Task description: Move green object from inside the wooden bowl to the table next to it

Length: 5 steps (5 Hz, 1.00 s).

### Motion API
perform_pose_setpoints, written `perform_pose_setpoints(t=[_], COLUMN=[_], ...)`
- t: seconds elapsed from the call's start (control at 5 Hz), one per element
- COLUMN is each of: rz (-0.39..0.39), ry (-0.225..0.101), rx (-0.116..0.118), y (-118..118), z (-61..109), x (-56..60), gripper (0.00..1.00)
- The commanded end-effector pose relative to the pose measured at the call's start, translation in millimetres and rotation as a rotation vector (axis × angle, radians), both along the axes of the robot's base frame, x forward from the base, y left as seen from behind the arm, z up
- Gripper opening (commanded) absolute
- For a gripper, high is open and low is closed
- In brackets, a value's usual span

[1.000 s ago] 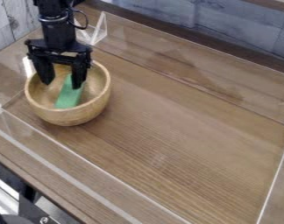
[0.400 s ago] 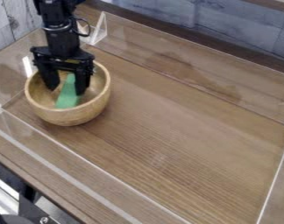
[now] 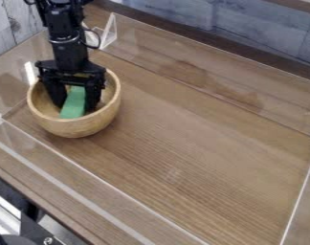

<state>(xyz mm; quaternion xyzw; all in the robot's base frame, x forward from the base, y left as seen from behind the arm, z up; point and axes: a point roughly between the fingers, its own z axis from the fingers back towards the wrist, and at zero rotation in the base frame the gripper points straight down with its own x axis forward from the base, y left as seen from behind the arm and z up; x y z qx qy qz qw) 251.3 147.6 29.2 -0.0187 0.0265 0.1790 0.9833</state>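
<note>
The green object (image 3: 75, 103) lies tilted inside the wooden bowl (image 3: 76, 122), which stands at the left of the table (image 3: 196, 144). My black gripper (image 3: 74, 94) points straight down and is lowered into the bowl, open, with one finger on each side of the green block's upper end. Whether the fingers touch the block cannot be made out. The far part of the block is hidden behind the gripper.
Low clear plastic walls (image 3: 144, 206) run along the table's edges, one close behind and left of the bowl. A wide stretch of wood-grain surface lies right of the bowl.
The gripper has sunk lower into the bowl, its open fingers now straddling the green block. The block and bowl have not moved.
</note>
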Motion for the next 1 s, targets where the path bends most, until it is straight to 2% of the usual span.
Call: perform_pose_setpoints(t=[0.0, 0.6, 0.8], rz=[-0.019, -0.148, -0.132], ry=[-0.032, -0.032, -0.033], rx=[0.008, -0.028, -0.053], y=[7, -4, -11], z=[4.7, -11.0, -12.9], x=[0.0, 18.2, 16.6], gripper=[1.0, 1.0, 1.0])
